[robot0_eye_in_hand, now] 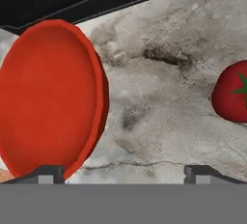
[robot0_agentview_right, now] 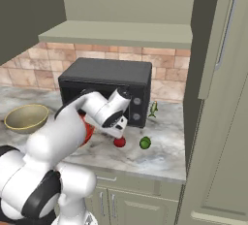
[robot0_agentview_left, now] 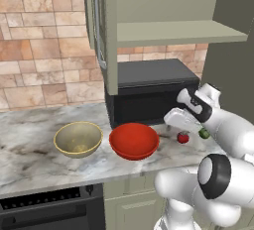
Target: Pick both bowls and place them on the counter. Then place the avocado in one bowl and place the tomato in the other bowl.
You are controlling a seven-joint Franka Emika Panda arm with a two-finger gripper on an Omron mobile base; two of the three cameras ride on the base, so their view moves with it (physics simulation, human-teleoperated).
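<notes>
Both bowls are sitting on the counter (robot0_agentview_left: 30, 159). Pincer (robot0_eye_in_hand: 124, 172) is hovering spread wide, holding nothing, between red bowl (robot0_eye_in_hand: 50, 95) and tomato (robot0_eye_in_hand: 232, 97); avocado (robot0_agentview_right: 145, 143) beyond. Next: going for the avocado, dropping into red bowl.

You have both bowls upright on the marble counter (robot0_agentview_left: 30, 159): tan bowl (robot0_agentview_left: 78, 139) left, red bowl (robot0_agentview_left: 134, 140) just beside it, both empty. Tomato (robot0_agentview_left: 183, 138) sits on the counter right of the red bowl; avocado (robot0_agentview_right: 145, 143) lies near it, further right.
</notes>
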